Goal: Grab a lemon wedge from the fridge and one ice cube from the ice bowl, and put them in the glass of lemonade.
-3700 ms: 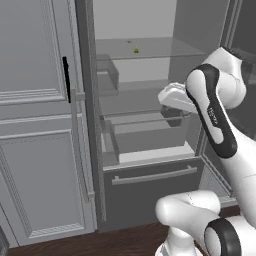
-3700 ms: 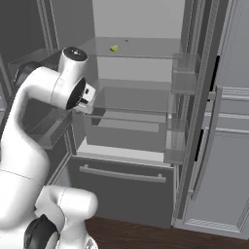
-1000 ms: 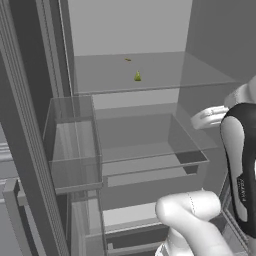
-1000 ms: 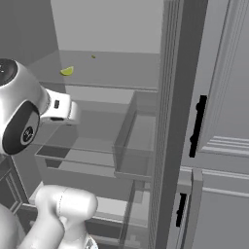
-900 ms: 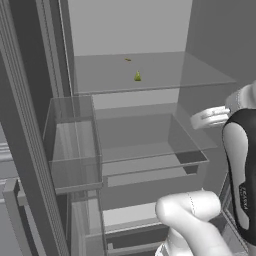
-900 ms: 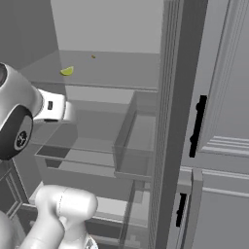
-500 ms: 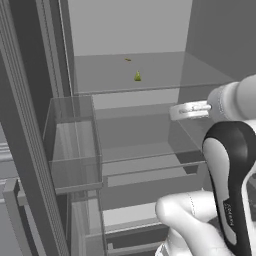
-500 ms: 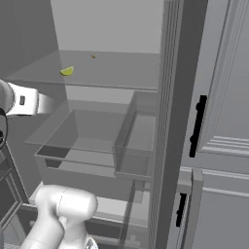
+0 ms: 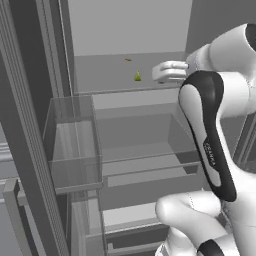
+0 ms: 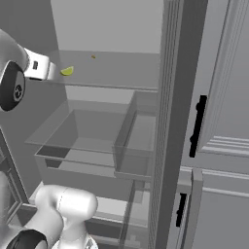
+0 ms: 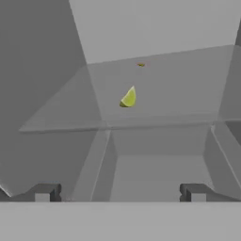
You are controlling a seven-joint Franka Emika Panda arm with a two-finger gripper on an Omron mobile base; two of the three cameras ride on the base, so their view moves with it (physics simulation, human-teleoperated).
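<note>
We are looking into the open fridge, lemon wedge lying on the upper shelf, well ahead of our gripper, fingers spread wide and holding nothing, clear bin sitting below the shelf

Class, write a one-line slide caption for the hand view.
Open jaws face the lemon wedge on the fridge's upper shelf, above a clear bin.

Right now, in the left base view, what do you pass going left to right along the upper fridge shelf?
Clear door bin → small dark speck → lemon wedge → the arm's white hand.
</note>
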